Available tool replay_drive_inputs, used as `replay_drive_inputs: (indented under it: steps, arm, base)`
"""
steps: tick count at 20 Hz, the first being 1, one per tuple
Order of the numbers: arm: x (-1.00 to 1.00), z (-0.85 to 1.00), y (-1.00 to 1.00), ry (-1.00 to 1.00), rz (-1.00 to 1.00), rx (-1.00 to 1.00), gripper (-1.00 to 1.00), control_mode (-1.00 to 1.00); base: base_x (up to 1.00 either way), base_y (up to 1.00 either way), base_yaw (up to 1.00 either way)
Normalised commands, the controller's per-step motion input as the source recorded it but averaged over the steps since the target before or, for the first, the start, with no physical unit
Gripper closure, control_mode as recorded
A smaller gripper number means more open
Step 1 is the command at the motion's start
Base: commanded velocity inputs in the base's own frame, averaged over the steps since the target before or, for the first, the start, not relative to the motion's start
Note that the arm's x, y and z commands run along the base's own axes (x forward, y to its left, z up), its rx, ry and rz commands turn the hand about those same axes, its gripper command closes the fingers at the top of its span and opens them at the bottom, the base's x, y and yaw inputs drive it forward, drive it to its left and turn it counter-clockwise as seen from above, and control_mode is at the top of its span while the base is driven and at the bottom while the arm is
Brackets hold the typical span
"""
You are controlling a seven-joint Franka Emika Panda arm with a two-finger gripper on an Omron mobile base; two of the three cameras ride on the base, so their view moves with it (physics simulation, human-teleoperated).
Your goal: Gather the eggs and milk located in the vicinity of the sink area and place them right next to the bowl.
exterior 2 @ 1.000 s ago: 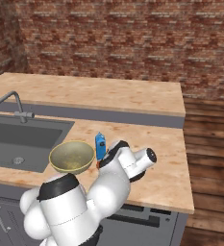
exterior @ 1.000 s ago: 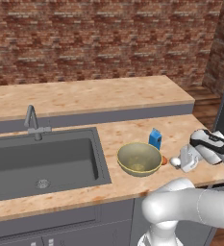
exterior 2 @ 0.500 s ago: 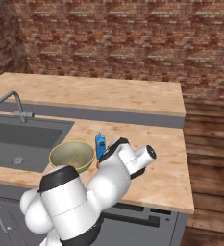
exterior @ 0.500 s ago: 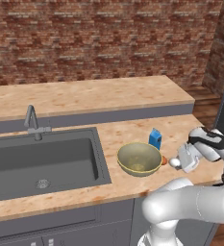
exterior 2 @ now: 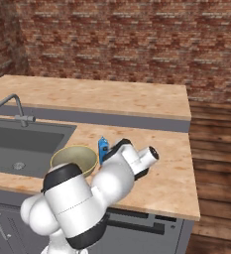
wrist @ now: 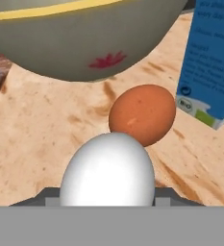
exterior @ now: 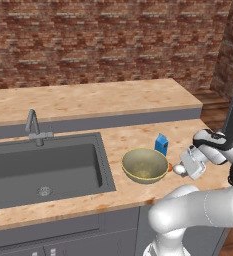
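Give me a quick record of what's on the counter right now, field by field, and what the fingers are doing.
bowl: olive-yellow bowl on the counter, right of the sink
milk: blue carton upright just behind the bowl's right side
brown egg: brown egg on the counter between bowl and carton
white egg: white egg held at the gripper, close to the brown egg
fingers: closed on the white egg
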Motion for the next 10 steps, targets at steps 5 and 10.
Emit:
replay_drive_inputs:
  steps: [5, 10]
  arm:
    - [0.00, 0.00, 0.30, 0.00, 0.03, 0.00, 1.00, -1.00]
    - [0.00, 0.00, 0.19, 0.00, 0.01, 0.00, 1.00, -1.00]
  base:
    - [0.00, 0.00, 0.00]
    - [0.00, 0.00, 0.00]
